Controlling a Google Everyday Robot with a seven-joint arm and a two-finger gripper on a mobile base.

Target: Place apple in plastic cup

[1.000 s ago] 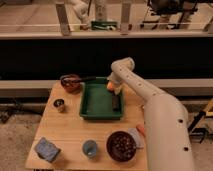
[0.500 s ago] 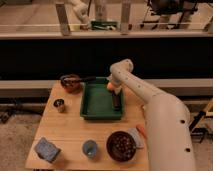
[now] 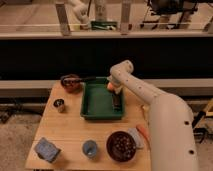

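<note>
My pincer [image 3: 116, 100] hangs low inside the green tray [image 3: 86, 102], close to its right wall. That rim hems it in there, and my own arm [image 3: 160, 120] blocks everything further right. Left of the pincer the tray floor lies open. Past its left rim stand a brown bowl [image 3: 71, 83] and a small dark cup [image 3: 59, 104]. Nearer the camera, bare table [image 3: 65, 127] runs to the blue plastic cup [image 3: 90, 148], a dark bowl [image 3: 121, 145] and a carrot [image 3: 142, 132].
</note>
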